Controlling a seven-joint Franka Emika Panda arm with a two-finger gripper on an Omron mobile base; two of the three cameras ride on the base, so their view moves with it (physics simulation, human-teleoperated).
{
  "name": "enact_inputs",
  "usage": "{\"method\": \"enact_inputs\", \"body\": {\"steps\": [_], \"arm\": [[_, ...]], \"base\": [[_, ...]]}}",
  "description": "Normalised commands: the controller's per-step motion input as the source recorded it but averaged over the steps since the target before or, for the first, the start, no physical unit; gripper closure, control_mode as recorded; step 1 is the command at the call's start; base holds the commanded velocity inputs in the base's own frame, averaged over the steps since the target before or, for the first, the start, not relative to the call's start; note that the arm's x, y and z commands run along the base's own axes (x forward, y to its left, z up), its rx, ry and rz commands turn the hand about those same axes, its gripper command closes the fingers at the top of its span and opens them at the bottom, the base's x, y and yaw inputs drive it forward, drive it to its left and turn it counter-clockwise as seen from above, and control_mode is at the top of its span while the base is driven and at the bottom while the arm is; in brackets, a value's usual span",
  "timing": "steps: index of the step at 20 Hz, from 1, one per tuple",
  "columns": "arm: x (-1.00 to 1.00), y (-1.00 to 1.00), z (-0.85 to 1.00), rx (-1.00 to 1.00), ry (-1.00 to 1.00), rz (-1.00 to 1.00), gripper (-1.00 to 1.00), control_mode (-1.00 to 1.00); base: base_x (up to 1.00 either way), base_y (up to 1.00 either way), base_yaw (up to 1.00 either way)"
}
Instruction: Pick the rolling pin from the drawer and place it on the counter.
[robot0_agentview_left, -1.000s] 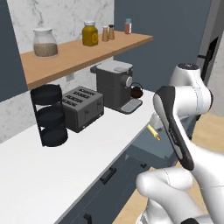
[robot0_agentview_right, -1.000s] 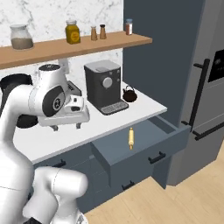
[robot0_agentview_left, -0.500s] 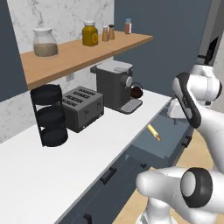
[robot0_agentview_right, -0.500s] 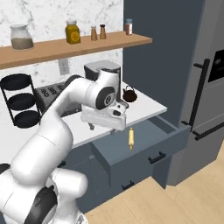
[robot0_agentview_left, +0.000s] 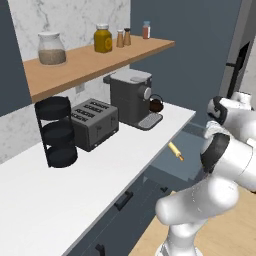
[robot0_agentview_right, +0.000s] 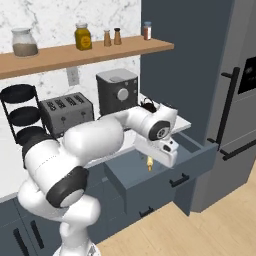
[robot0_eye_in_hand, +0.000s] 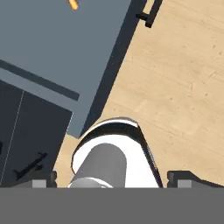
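Pin (robot0_agentview_left: 175, 151) lies in open drawer (robot0_agentview_right: 200, 159), long axis running front-to-back, just below the hand. Gripper (robot0_eye_in_hand: 111, 177) fingers spread wide, empty.

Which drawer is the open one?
The wide blue-grey drawer pulled out under the counter's right end, past the coffee machine. The little rolling pin lies in it. The smaller handled drawers below stay shut.
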Motion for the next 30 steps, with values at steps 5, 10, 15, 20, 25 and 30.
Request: {"method": "enact_inputs", "body": {"steps": [5, 10, 15, 20, 25, 30], "arm": [[0.77, -0.47, -0.71, -0.02, 0.0, -0.25, -1.0, -1.0], [0.62, 0.06, -0.35, -0.01, 0.09, -0.03, -1.0, -1.0], [0.39, -0.01, -0.61, -0.13, 0.17, 0.0, -1.0, -1.0], [0.41, 0.0, -0.44, -0.06, 0.07, 0.0, -1.0, -1.0], [0.56, -0.02, -0.36, 0.0, 0.0, 0.0, -1.0, -1.0], [0.3, -0.32, -0.53, -0.04, 0.07, 0.0, -1.0, -1.0]], "base": [[0.0, 0.0, 0.0], [0.0, 0.0, 0.0], [0.0, 0.0, 0.0], [0.0, 0.0, 0.0], [0.0, 0.0, 0.0], [0.0, 0.0, 0.0]]}}
